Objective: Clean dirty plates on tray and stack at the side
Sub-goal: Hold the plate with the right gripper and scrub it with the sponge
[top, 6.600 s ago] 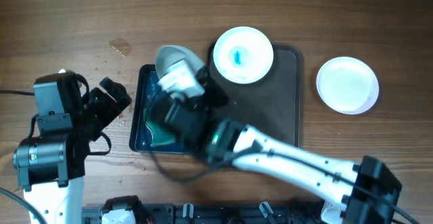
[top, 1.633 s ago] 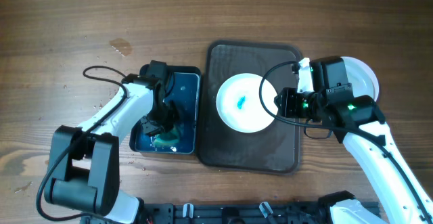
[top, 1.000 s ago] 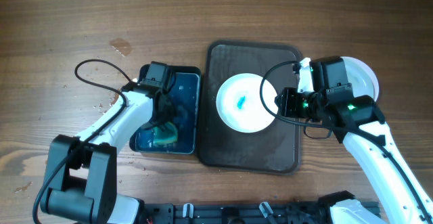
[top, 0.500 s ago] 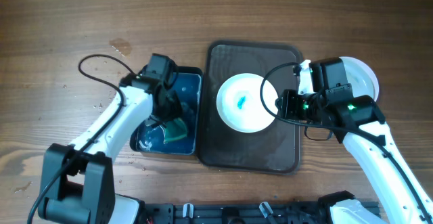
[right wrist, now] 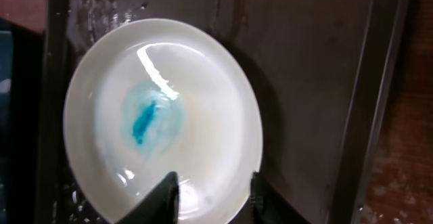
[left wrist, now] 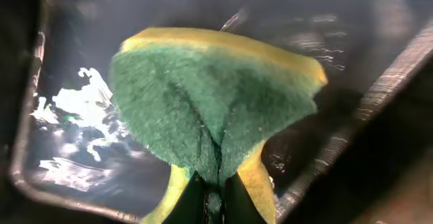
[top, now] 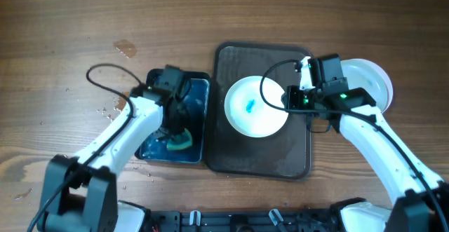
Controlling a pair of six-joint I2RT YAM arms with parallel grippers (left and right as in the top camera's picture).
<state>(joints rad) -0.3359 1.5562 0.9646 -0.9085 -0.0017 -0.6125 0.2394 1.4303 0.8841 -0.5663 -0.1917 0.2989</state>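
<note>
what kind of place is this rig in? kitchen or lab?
Probably a lab bench staged as a dishwashing station, not a real kitchen: a bare wooden table, a brown tray holding a blue-smeared plate, and a small water basin with a sponge instead of a sink.

Your left arm (top: 116,134) reaches forward and bends inward at the wrist. The left gripper (left wrist: 211,195) points down, with its jaws pinched tight on a sponge (left wrist: 210,109). Your right arm (top: 382,151) stretches forward, with the forearm turned leftward. The right gripper (right wrist: 213,200) is held low, and its fingers (right wrist: 169,191) are slightly apart.
</note>
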